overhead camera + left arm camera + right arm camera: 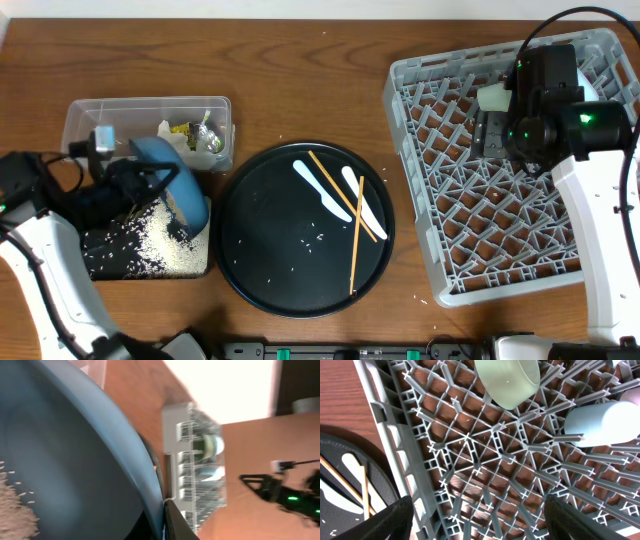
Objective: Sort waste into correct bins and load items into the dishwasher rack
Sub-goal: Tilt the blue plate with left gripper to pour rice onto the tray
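My left gripper (168, 205) is shut on the rim of the big dark-blue plate (185, 185), which tilts steeply over the shallow black bin (105, 262). A heap of white rice (162, 245) lies in that bin. The left half of the left wrist view is filled by the plate (75, 450), with rice grains (15, 505) at its low edge and one finger (177, 522) against the rim. The clear tub (80, 110) holds tissue (168, 130) and a foil wrapper (207, 142). Over the dishwasher rack (500, 230) my right gripper (480, 520) hangs open with nothing between its fingers. A pale teal bowl (507, 380) and a light blue bowl (602, 422) lie in the rack.
A large round black tray (265, 225) sits mid-table with two wooden chopsticks (355, 240) and white plastic utensils (320, 190) on it, plus a few stray rice grains. Its edge shows left of the rack wall (385, 425) in the right wrist view.
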{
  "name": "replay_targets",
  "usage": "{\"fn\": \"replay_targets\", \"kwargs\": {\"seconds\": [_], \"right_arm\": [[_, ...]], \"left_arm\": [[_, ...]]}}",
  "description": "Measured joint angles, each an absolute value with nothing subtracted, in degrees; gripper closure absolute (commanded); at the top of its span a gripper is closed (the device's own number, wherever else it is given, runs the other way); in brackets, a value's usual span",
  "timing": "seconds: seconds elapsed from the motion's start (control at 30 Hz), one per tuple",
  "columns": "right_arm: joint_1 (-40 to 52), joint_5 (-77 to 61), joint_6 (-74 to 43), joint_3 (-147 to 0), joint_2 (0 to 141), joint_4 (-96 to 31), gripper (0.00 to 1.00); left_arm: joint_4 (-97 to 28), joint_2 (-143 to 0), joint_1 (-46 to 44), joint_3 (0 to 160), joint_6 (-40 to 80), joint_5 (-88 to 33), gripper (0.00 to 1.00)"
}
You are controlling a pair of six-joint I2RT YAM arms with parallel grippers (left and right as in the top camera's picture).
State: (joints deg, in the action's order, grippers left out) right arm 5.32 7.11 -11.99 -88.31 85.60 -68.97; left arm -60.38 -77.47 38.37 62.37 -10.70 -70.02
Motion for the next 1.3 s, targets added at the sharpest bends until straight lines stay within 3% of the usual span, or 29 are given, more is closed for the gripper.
{"fn": "replay_targets", "kwargs": {"seconds": [0.23,0.57,0.9,1.3], "right_arm": [[5.32,7.14,-11.99,-88.31,85.60,-68.97,0.21],[5.32,7.11,-11.99,-88.31,85.60,-68.93,0.21],[5.32,7.11,-11.99,-88.31,85.60,-68.90,0.21],[5.32,7.14,-11.99,-88.31,85.60,-69.01,0.21]], "left_arm": [[-60.60,-81.76,44.80,58.83,-12.91,-82.74,0.94],[-61.10,-82.63,47.44,58.83,-13.54,-87.07,0.94],[-61.10,-82.63,47.44,58.83,-13.54,-86.41,0.94],[-61.06,-82.63,47.48,58.83,-4.51,-73.28,0.94]]}}
